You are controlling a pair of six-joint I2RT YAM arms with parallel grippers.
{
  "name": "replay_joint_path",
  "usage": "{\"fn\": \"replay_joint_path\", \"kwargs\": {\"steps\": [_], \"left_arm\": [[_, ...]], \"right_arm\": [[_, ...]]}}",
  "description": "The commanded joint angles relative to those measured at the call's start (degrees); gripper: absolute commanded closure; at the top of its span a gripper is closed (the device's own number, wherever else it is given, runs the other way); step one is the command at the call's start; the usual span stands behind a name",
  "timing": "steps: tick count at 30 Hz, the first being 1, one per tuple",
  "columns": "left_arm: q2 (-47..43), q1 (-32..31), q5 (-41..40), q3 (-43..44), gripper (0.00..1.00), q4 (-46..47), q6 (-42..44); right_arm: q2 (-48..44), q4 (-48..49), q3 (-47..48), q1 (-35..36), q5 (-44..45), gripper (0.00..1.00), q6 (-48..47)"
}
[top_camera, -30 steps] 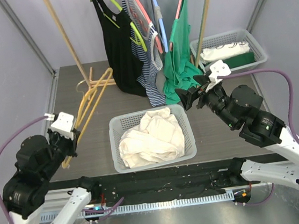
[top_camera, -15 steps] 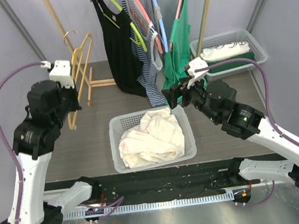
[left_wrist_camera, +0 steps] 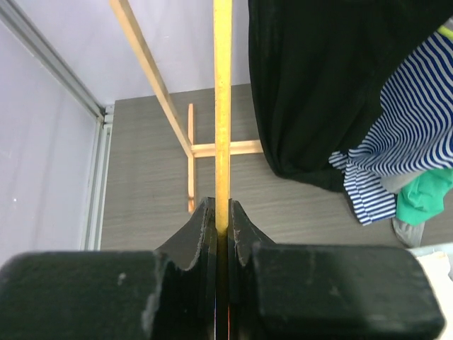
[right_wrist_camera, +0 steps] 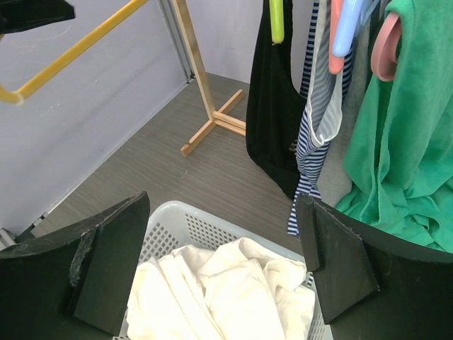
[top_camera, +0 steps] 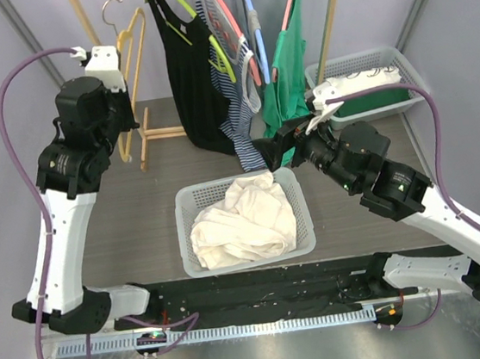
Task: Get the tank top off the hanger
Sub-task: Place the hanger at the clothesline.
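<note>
My left gripper is raised at the back left, shut on the bar of a bare yellow hanger. A cream garment lies crumpled in the grey basket. My right gripper hovers open over the basket's far edge with nothing between its fingers. Just beyond it hang a black tank top on a lime hanger, a striped top and a green top.
A wooden rack with slanted posts and a floor foot stands at the back. A second grey basket with white and green cloth sits at the back right. Grey walls close in both sides.
The left arm has carried the yellow hanger higher toward the back left. The right gripper has moved left toward the hanging clothes and spread its fingers wider.
</note>
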Motion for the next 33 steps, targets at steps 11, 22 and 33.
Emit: {"fn": "replay_joint_path", "kwargs": {"steps": [11, 22, 33], "left_arm": [[9.20, 3.11, 1.37, 8.82, 1.00, 8.78, 0.04], [22.03, 9.09, 5.41, 23.22, 1.00, 7.90, -0.84], [34.17, 11.02, 7.70, 34.22, 1.00, 8.51, -0.57]], "right_arm": [[-5.61, 1.66, -3.99, 0.14, -0.89, 0.06, 1.09], [-11.41, 1.84, -9.00, 0.14, -0.71, 0.06, -0.14], [-14.58, 1.40, -12.78, 0.05, -0.18, 0.06, -1.72]]}}
